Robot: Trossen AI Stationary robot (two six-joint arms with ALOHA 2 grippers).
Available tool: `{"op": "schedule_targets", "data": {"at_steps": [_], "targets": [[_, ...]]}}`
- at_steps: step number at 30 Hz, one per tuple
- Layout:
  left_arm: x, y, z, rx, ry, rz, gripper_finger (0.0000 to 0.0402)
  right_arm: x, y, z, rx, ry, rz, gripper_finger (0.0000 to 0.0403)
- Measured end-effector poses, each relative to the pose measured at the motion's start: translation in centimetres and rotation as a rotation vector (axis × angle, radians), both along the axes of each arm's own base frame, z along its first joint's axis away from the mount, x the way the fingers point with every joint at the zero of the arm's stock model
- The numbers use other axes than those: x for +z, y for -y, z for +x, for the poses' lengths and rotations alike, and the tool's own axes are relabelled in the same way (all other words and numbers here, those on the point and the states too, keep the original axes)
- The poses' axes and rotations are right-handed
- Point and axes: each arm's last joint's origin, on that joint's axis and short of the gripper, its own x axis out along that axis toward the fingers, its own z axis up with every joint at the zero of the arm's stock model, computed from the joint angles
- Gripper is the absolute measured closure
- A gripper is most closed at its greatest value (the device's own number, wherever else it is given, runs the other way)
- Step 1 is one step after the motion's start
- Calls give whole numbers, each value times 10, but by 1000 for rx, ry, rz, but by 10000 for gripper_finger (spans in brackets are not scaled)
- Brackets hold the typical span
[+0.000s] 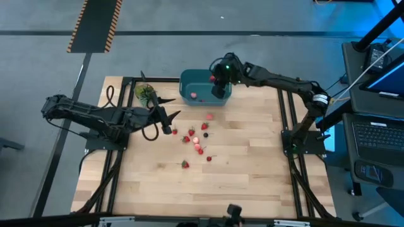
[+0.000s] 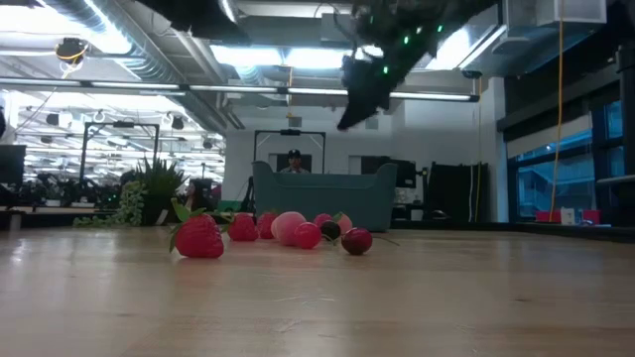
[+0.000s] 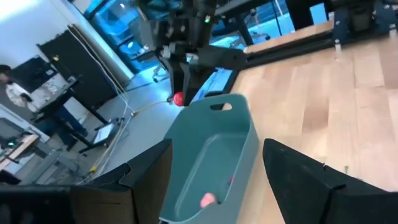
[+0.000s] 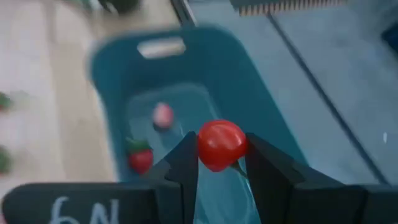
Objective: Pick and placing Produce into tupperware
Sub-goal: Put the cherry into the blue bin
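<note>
The teal tupperware (image 1: 192,85) stands at the table's far middle, with a pink piece (image 4: 163,115) and a green-topped strawberry (image 4: 141,158) on its floor. My right gripper (image 1: 218,81) hangs over the tub's right end, shut on a round red piece of produce (image 4: 221,144). Several more red pieces (image 1: 199,135) lie scattered on the wood nearer the table's front. My left gripper (image 1: 172,122) is open and holds nothing. It hovers left of the scattered pieces and faces the tub (image 3: 211,155). My right gripper pinches the round red piece by two opposite sides (image 4: 202,149) between its two fingers (image 4: 186,165), at their free ends. The fingers slant downward from the table's right side. The piece is lifted clear, above the tub's inside (image 4: 186,99).
A green leafy bunch (image 1: 145,93) lies left of the tub, near my left arm. Black frame rails (image 1: 287,126) run along the table's sides. Bare wood spreads over the near half (image 1: 240,183). In the low view a person stands far behind the tub (image 2: 294,159).
</note>
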Motion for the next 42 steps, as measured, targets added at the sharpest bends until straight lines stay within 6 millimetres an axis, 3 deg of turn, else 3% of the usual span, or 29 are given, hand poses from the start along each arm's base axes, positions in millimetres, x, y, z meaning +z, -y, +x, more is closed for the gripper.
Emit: {"op": "schedule_targets", "data": {"at_steps": [7, 22, 34, 42], "targets": [[-1, -10, 1, 5, -3, -18, 156, -42, 23, 13, -21, -59, 128, 288], [-1, -16, 1, 12, -3, -27, 156, -86, 57, 68, -133, -251, 337, 288], [-3, -16, 0, 12, -24, -27, 157, -113, 64, 79, -200, -297, 409, 288], [-3, -16, 0, 18, -11, -45, 156, -119, 64, 79, -234, -304, 438, 288]]}}
